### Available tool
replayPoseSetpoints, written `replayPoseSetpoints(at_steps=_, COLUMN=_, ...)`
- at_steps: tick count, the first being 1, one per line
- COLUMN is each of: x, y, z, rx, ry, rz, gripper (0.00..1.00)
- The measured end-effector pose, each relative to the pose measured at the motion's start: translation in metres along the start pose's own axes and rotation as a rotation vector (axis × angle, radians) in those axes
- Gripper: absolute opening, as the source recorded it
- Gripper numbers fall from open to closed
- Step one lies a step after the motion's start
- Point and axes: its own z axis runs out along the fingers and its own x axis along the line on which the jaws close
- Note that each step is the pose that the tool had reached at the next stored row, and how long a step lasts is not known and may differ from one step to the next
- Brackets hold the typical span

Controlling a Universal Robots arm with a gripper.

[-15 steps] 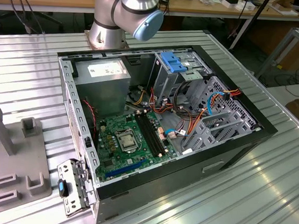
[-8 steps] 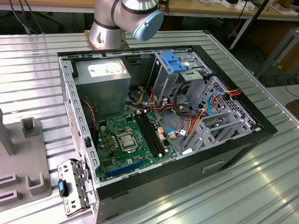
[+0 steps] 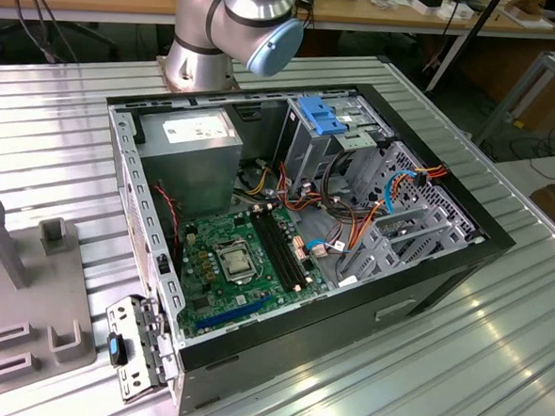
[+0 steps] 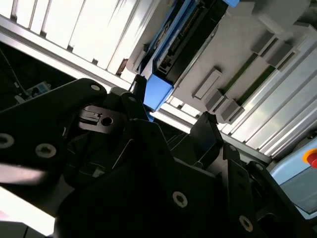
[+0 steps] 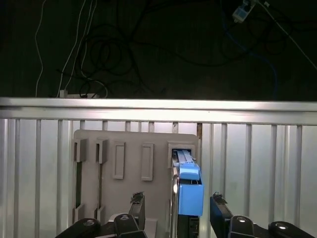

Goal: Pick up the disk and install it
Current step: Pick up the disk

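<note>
Step in hand: the pick-up, judged from the approach; the disk point(image 5: 188, 191), a flat grey metal hard drive clipped in a bright blue plastic carrier frame, stands on edge in a slot of the pale grey moulded holder tray point(image 5: 119, 144) and is not yet lifted.

Where the disk is: in the outermost slot of the holder tray, which lies on the ribbed aluminium surface point(image 5: 257, 153) close to that surface's edge; beyond the edge, dark floor and loose cables.

Jaws: the black two-fingered gripper point(image 5: 176, 210) hangs open, holding nothing; in the first wrist view one finger point(image 5: 139, 204) sits on one side of the blue frame and the other on the far side, so the disk lies in the gap, nearer one finger than the other. I see no contact.

Second wrist view: the blue frame end point(image 4: 157, 91) sits just past the finger point(image 4: 136, 87).

What the next move calls for: probably centring on the frame and closing squarely across it.

Install target: the open black desktop computer case point(image 3: 443, 275), with its grey metal drive cage point(image 3: 408, 225), lies well apart on the same surface.
</note>
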Motion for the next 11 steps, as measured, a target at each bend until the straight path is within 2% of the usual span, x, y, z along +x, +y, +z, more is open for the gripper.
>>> replayPoseSetpoints(at_steps=7, x=-0.0002, y=0.0, z=0.0026, rx=0.0002, ry=-0.0001, rz=0.0, gripper=0.63)
replayPoseSetpoints(at_steps=11, x=-0.0005, y=0.0001, z=0.0072, rx=0.0, ry=-0.0001, rz=0.0, gripper=0.63)
